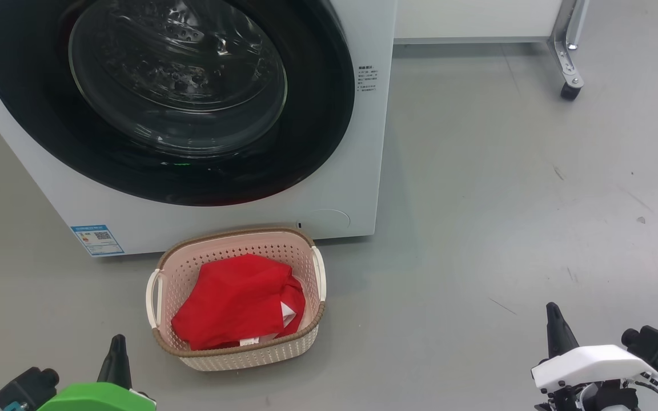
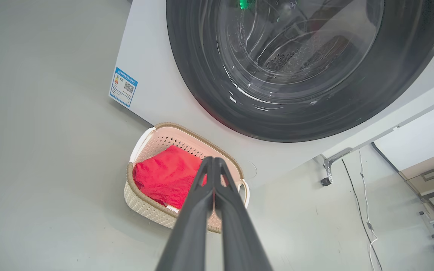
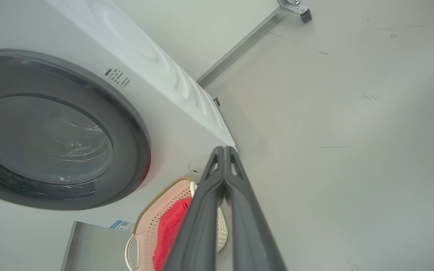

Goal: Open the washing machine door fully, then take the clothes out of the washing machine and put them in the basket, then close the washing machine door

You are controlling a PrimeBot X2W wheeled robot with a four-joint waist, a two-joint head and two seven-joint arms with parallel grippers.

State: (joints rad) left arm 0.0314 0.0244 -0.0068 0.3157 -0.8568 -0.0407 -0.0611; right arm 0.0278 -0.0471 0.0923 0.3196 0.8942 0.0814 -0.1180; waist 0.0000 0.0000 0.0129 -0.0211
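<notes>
Left gripper (image 2: 213, 162): I see its fingers pressed together, empty, above the floor (image 1: 506, 200).
Right gripper (image 3: 224, 150): closed the same way, holding nothing.
Basket (image 1: 237, 354): just ahead of my left gripper and slightly to its right, well left of my right gripper, standing on the floor.
Clothes (image 1: 237, 299): red, lying inside the basket.
Washing machine (image 1: 363, 171): beyond the basket, its front just behind the far rim.
Washing machine door (image 1: 306, 131): shut against the front, ahead of both grippers.
</notes>
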